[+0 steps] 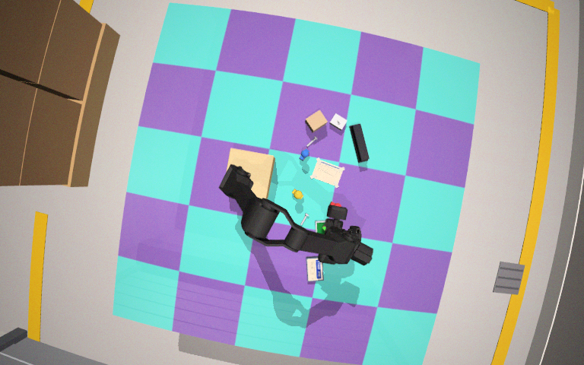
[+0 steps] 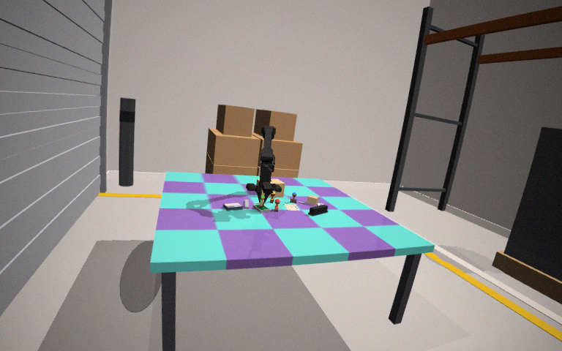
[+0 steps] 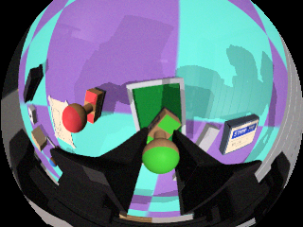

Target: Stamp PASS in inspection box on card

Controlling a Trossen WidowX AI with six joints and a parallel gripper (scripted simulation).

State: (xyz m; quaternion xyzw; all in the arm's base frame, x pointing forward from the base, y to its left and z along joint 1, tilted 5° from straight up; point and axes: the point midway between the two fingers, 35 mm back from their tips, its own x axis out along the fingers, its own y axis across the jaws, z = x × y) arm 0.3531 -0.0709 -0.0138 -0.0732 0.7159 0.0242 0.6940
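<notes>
My gripper is shut on the PASS stamp, which has a green ball knob and a wooden base. The stamp points down over the green ink pad; I cannot tell whether its base touches the pad. The cream card lies flat further out, apart from the gripper. A red-knobbed stamp stands between the pad and the card.
A yellow-knobbed stamp and a blue-knobbed stamp stand near the card. A black bar, a tan box and a small white cube lie beyond it. A blue-and-white box lies beside the pad. Two screws lie loose.
</notes>
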